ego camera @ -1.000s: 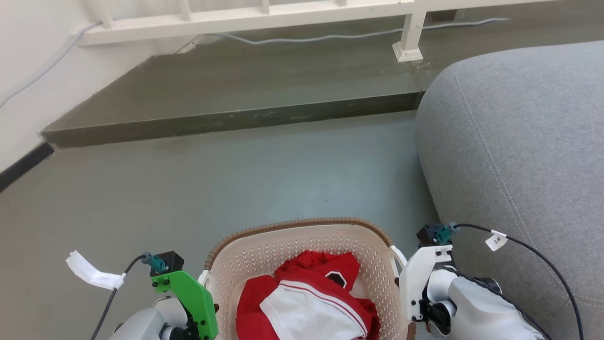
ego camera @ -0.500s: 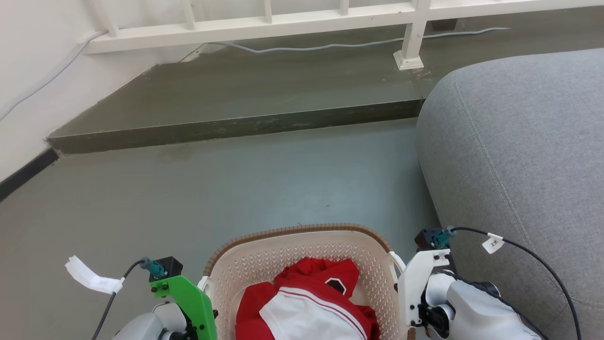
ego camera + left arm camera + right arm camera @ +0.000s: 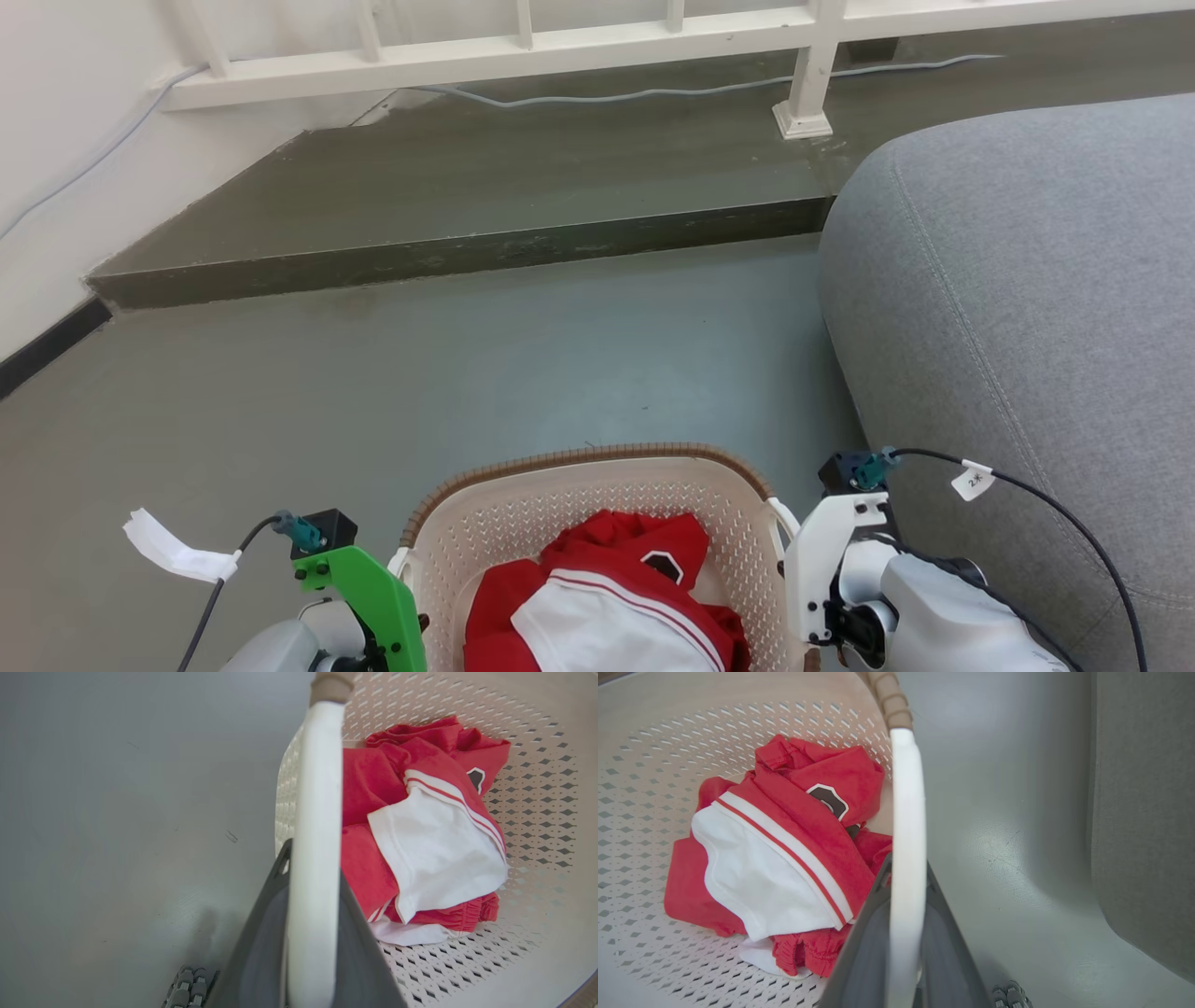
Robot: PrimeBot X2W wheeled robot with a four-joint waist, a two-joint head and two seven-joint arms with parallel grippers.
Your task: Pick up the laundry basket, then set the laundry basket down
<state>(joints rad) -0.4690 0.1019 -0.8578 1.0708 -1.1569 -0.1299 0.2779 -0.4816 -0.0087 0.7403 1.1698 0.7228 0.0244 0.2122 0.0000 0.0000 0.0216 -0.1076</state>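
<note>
Cream basket (image 3: 523, 509) with red-and-white clothes (image 3: 607, 607) inside, left gripper (image 3: 310, 868) clamped on left handle (image 3: 315, 788), right gripper (image 3: 906, 868) clamped on right handle (image 3: 906, 812), grey sofa (image 3: 1027, 280) just beside, on robot's right.

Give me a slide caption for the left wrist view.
Left end effector clamps the white side handle of the laundry basket; red and white clothes lie inside.
</note>
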